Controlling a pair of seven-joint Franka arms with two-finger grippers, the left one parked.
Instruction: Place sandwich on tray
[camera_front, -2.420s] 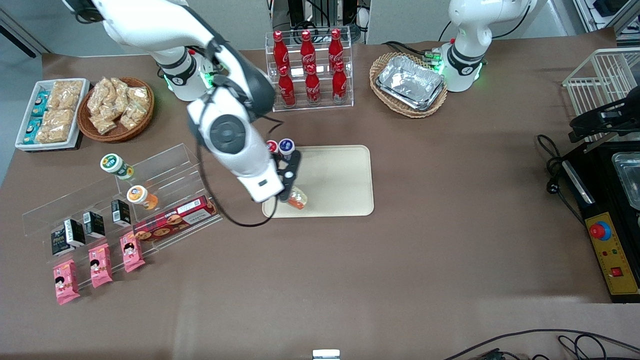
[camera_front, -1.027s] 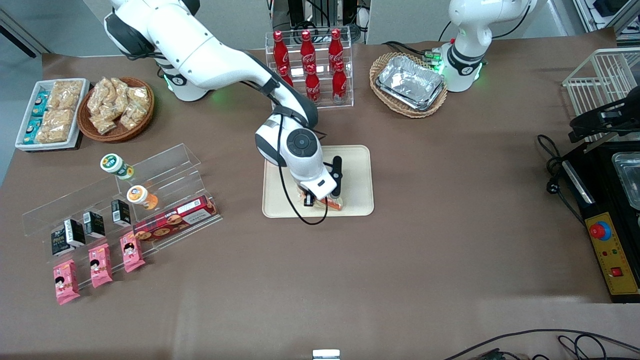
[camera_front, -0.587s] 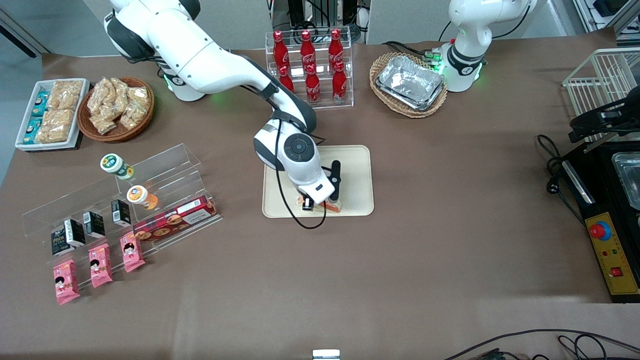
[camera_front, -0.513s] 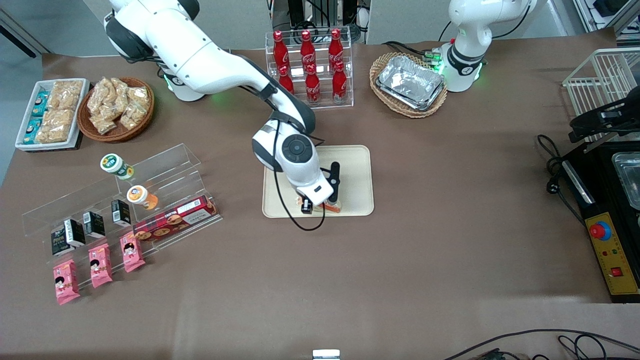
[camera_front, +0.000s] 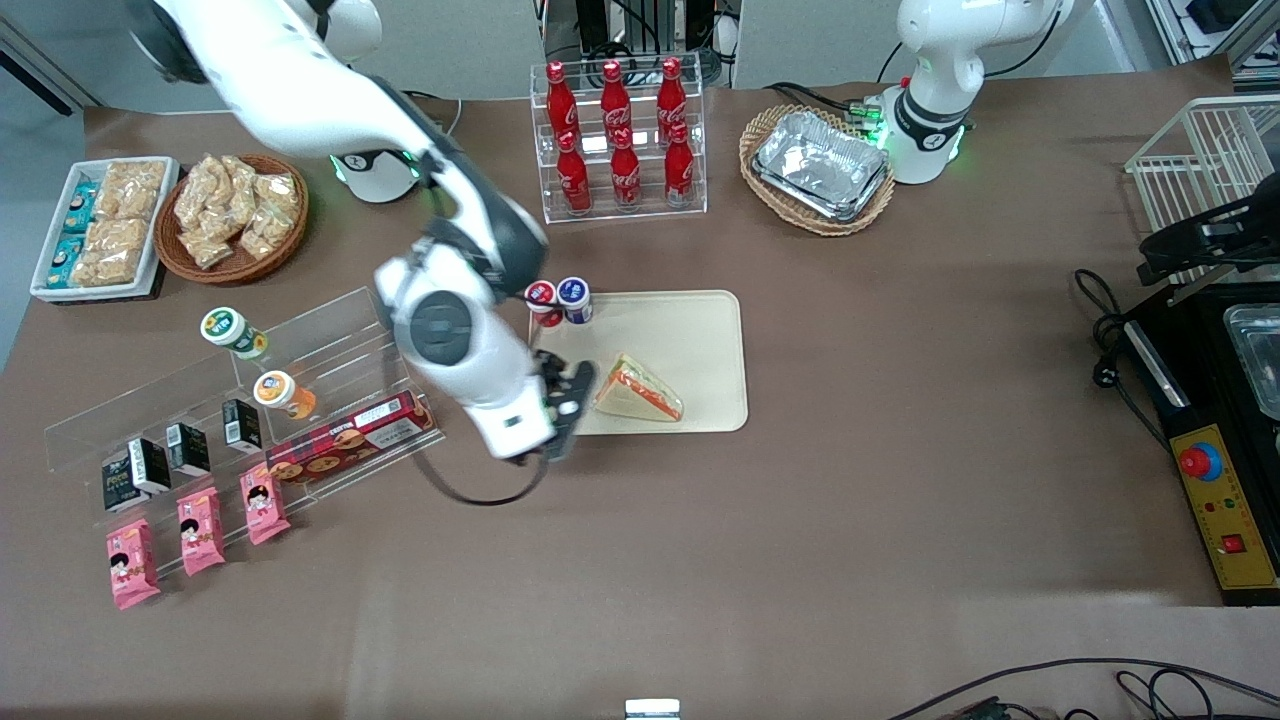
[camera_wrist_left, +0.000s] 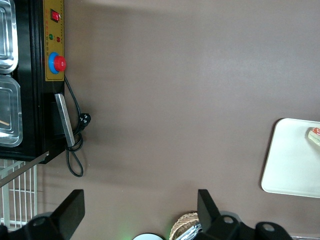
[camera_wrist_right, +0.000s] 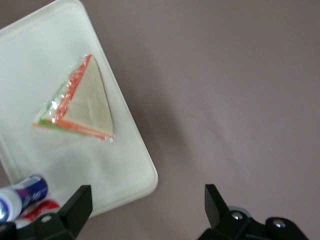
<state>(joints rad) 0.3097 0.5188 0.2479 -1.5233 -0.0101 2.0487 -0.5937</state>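
With sandwich (camera_front: 640, 391) lying flat on tray (camera_front: 700, 330), near edge closest front camera, gripper (camera_front: 562, 405) hangs empty, fingers spread, raised beside sandwich toward working arm's end. Risk: arm swing clipping two small bottles (camera_front: 560, 300) at tray corner.

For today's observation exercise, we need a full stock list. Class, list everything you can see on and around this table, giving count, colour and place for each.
sandwich: one, pale with orange-red and green edge, lying on the tray
tray: one, cream-beige, mid-table
small bottles: two, red and blue caps, at the tray's corner
cola bottles: six, red, in a clear rack
foil trays: silver stack, in a wicker basket
snack basket: one, brown wicker
white snack tray: one, at the working arm's end
pink packets: three, nearest the camera
biscuit box: one, red, on the clear stand
gripper: open, empty, raised beside the tray
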